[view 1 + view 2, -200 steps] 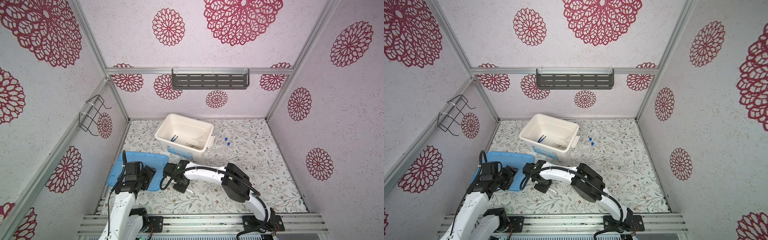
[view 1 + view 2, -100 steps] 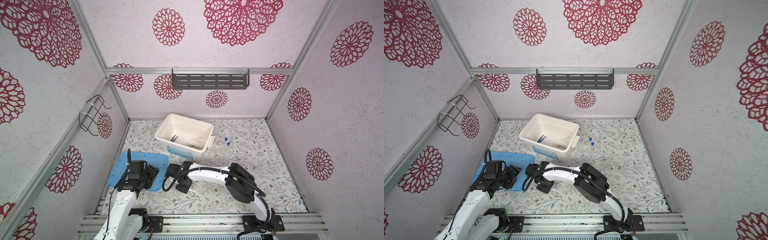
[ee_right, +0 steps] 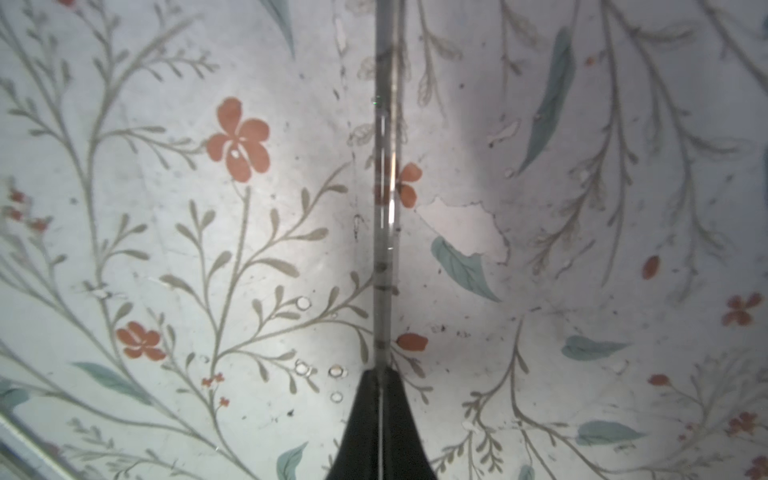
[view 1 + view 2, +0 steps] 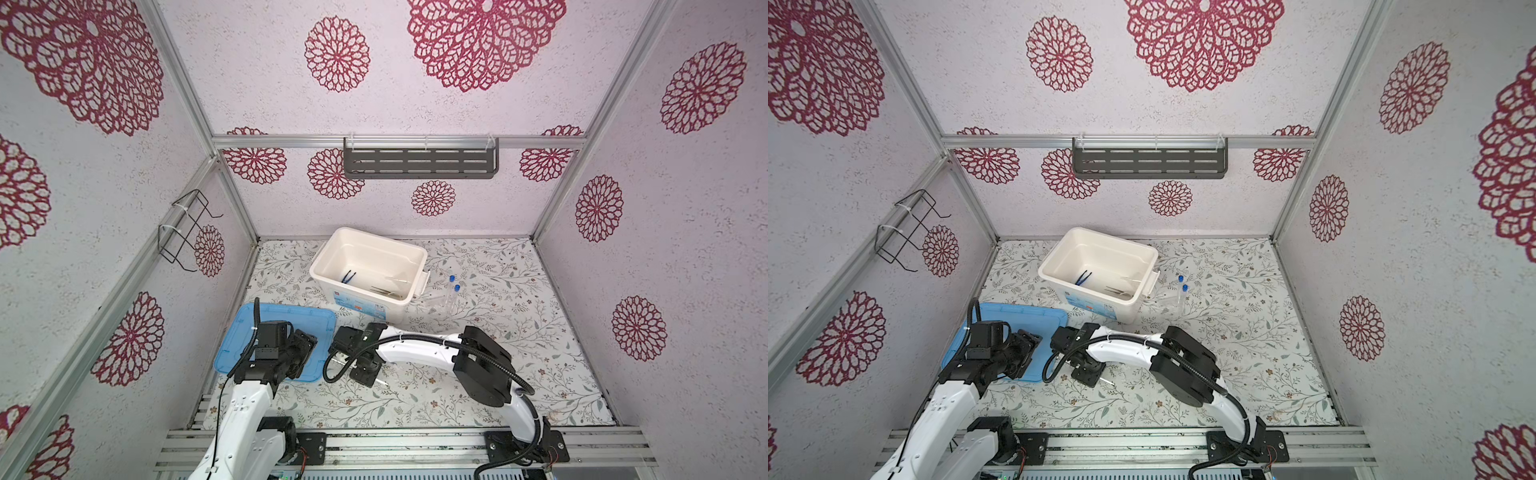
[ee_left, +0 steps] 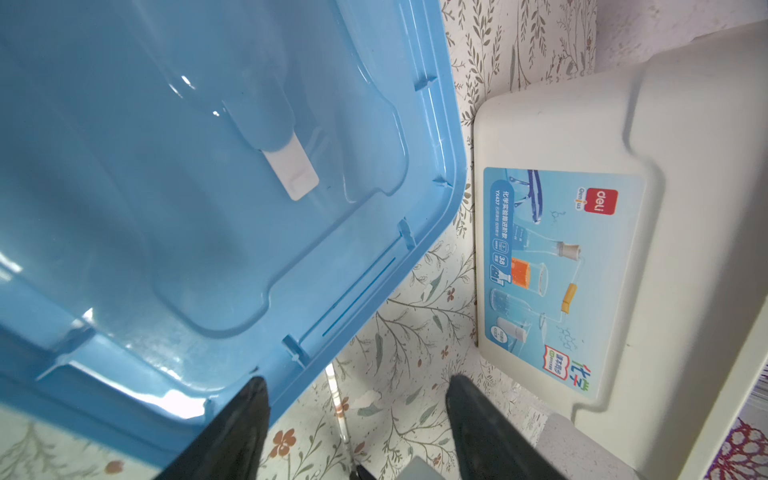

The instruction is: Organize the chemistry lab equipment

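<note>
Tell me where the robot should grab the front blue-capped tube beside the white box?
Probably its blue cap, from straight above, jaws across its width. The test tube stands upright, long and thin, and its twin stands close alongside, so coming in sideways would likely bump that.

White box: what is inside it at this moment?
Inside the white box lie blue tweezers, grey metal tweezers and a clear item too faint to name. Its near wall hides the strip of floor just behind it.
</note>
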You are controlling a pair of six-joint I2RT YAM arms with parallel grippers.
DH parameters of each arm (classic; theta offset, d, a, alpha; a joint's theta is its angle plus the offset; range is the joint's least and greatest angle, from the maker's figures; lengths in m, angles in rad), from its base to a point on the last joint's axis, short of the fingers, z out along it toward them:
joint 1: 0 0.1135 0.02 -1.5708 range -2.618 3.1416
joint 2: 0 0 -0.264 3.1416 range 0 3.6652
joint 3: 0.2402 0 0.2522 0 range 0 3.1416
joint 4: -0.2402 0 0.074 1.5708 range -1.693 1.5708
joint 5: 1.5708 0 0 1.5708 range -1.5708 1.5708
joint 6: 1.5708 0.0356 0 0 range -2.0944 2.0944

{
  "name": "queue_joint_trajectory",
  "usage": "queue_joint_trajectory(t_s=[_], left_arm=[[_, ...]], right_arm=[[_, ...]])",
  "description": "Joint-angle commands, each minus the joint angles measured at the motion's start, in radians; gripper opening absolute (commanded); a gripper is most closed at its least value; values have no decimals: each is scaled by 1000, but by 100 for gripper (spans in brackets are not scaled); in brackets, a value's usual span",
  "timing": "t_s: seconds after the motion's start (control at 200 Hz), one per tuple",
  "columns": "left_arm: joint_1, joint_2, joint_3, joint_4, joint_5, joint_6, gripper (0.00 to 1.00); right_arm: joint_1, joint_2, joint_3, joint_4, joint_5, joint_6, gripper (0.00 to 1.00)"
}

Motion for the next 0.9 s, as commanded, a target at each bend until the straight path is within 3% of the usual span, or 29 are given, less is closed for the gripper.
queue_joint_trajectory(t_s=[0.0, 0.24, 0.38, 0.721, 0.896], left_arm=[[53, -22, 32, -28, 30, 30, 72], [112, -48, 41, -59, 64, 58, 72], [122, -45, 39, -59, 71, 67, 72], [141, -40, 44, -66, 79, 74, 72], [146, -40, 53, -74, 87, 76, 72]], right_arm=[[-2, -19, 32, -36, -17, -12, 5], [2, 20, 88, -157, -11, -9, 24], [2, 4, 67, -193, -30, -9, 30], [26, 7, -23, -177, -56, 24, 30], [37, 27, -61, -154, -29, 5, 18]])
